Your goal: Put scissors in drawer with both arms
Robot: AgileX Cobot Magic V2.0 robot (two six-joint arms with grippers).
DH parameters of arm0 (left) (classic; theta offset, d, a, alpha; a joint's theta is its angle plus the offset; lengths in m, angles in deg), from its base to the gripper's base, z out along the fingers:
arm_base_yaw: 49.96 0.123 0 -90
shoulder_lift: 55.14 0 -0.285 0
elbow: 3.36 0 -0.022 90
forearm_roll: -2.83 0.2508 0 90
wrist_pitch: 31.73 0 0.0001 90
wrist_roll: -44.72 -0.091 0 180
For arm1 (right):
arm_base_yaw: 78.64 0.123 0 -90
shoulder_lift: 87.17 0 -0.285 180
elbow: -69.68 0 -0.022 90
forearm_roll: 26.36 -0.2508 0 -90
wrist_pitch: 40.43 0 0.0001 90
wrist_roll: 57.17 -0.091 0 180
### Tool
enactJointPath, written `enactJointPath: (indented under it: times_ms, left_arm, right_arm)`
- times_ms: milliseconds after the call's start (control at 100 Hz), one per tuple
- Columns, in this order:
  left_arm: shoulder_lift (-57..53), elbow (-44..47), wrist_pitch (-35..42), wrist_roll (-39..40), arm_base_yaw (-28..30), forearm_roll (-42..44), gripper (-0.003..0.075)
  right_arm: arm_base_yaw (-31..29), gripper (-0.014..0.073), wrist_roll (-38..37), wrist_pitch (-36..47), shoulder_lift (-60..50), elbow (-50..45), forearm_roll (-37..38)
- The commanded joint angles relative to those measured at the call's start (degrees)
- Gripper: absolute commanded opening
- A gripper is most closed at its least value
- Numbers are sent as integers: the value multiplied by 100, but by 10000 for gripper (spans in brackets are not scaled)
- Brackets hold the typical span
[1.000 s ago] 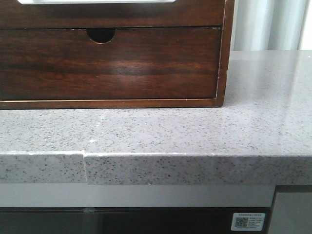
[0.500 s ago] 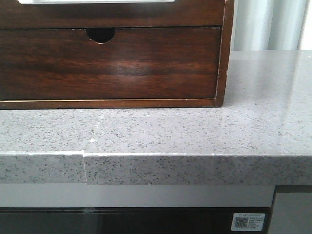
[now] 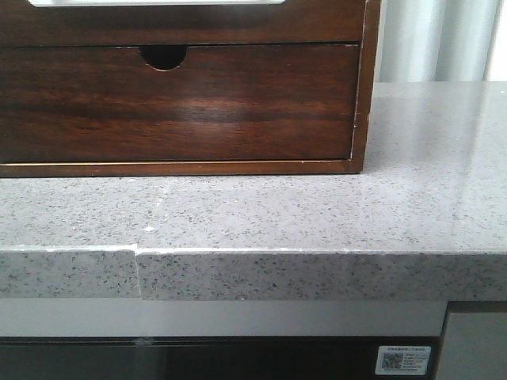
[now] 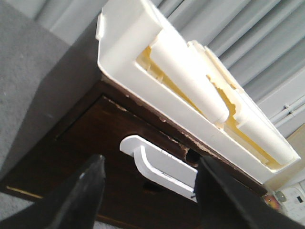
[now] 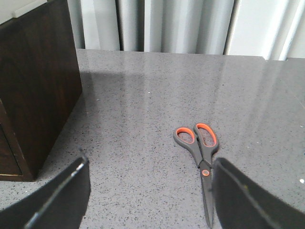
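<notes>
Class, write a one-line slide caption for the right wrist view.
Closed scissors lie on the grey counter, between the open right gripper jaws, untouched.

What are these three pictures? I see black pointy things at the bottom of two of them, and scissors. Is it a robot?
Yes, it's a robot with two arms. One camera looks forward from the robot, and one small camera sits on each wrist.

The front picture shows a brown wooden cabinet on a speckled grey counter. No arms show in it.

The left wrist picture looks up at the drawer with its white handle opening. A cream tray sits on top of the cabinet. The black shapes are the left gripper, the robot's "hand". It is open and holds nothing.

The right wrist picture shows the right gripper, also open and empty. The scissors, grey with orange inside the handles, lie closed on the counter in front of it. Nothing is held yet.
</notes>
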Motion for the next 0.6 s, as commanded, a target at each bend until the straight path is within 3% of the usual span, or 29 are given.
enactJointPath:
  times_ms: [0, 310, 590]
  left_arm:
    - [440, -144, 110, -153, 30, -700, 384]
    - [1841, -144, -682, -2420, 30, -3630, 384]
    - [2925, -144, -1734, -4006, 30, -5347, 384]
  right_arm:
    - [-26, 482, 15, 438, 88, 186, 25]
    - [-26, 482, 15, 438, 88, 186, 10]
    - [-26, 482, 15, 477, 88, 186, 10]
